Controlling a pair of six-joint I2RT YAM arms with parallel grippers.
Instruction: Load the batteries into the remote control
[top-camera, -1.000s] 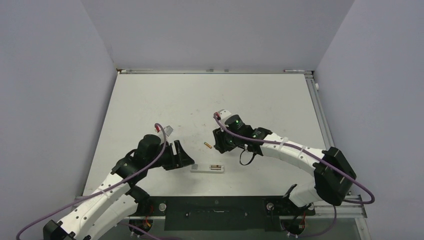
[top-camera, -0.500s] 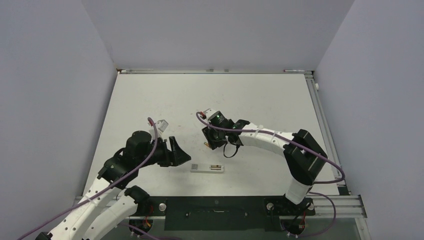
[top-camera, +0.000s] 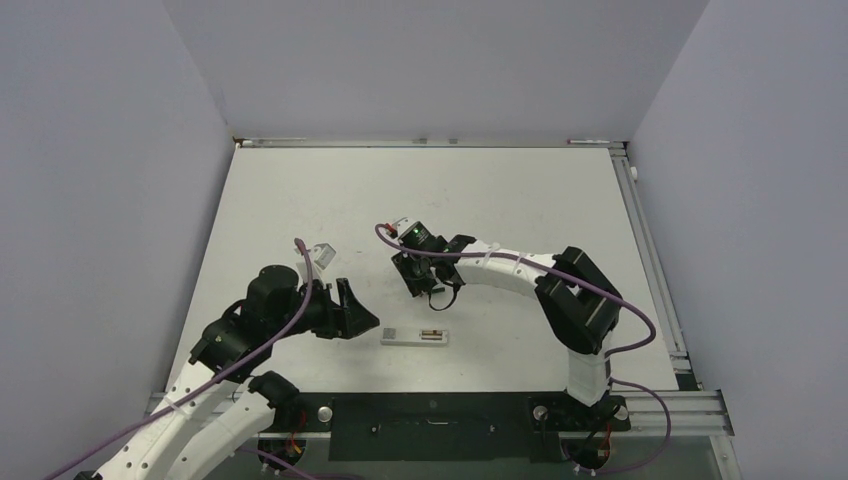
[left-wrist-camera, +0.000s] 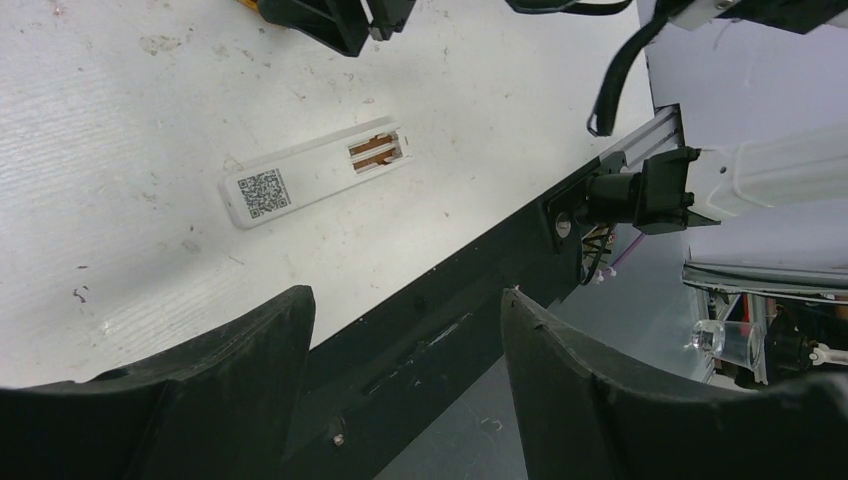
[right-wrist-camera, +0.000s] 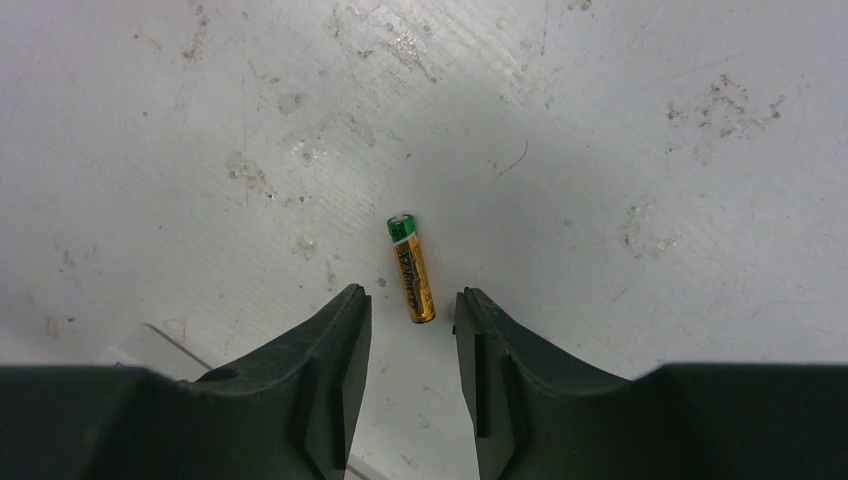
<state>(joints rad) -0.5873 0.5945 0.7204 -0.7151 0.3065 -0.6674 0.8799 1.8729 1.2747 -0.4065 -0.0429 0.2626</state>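
Right wrist: spread right hand (right-wrist-camera: 412, 292) straddles the battery (right-wrist-camera: 411, 268), long axis pointing away, green tip farthest.

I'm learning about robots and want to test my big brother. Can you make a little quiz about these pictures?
1. True or false: the small yellow-gold cylindrical battery with a green end lies on the scuffed white table.
2. Which side of the slim white rectangular plastic remote control faces up? A: the buttons. B: the back with a square code sticker.
3. Fill in: the right arm's jaws are ___ (open or shut).
Key: 1 true; 2 B; 3 open.
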